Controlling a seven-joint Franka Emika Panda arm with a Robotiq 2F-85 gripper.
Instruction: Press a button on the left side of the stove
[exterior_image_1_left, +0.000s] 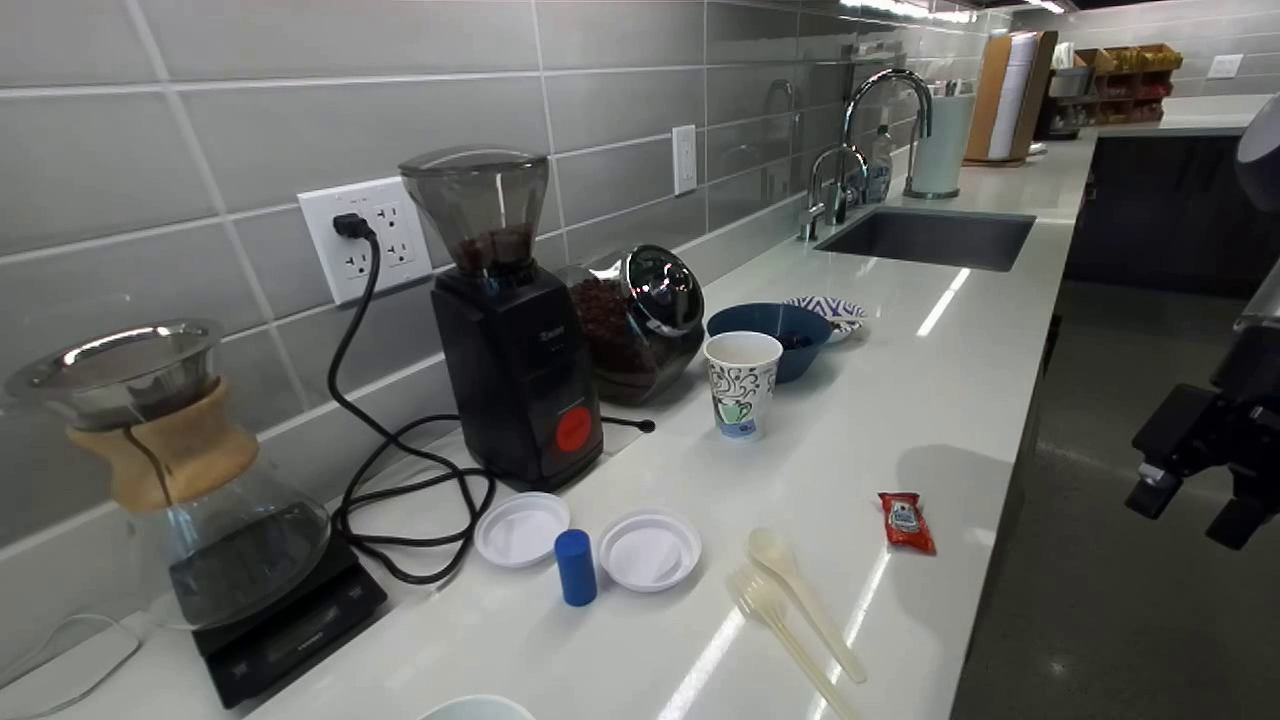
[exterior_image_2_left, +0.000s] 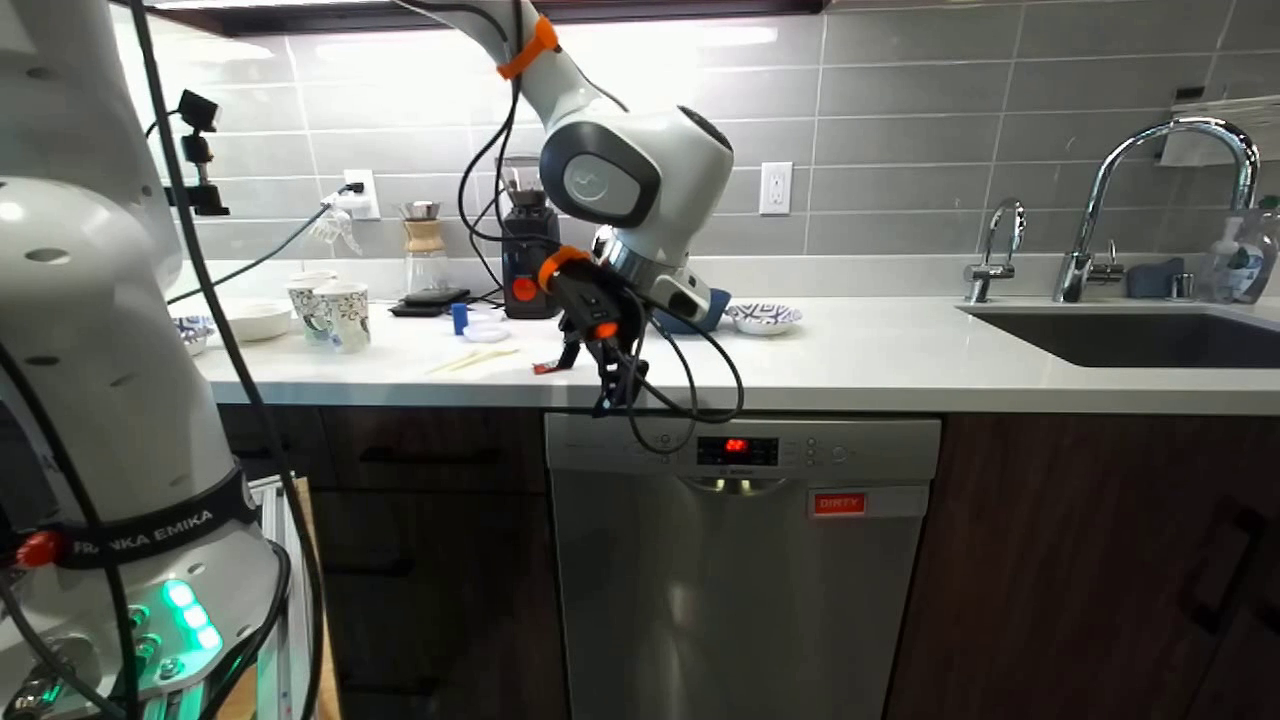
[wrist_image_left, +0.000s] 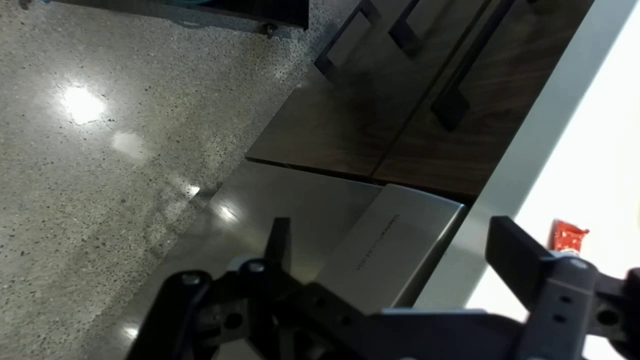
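Observation:
No stove shows in the frames. A stainless dishwasher stands under the counter in an exterior view. Its control panel has a dark display with red lit digits. Small round buttons sit right of the display; the panel's left part is partly hidden by looped cables. In the wrist view the panel carries printed lettering. My gripper is open with nothing between its fingers. It also shows in both exterior views, pointing down at the counter's front edge, above the panel's left part.
The white counter overhangs the dishwasher. A red packet lies near its edge. A plastic fork, a spoon, a paper cup and a coffee grinder are farther back. Cables hang from the wrist.

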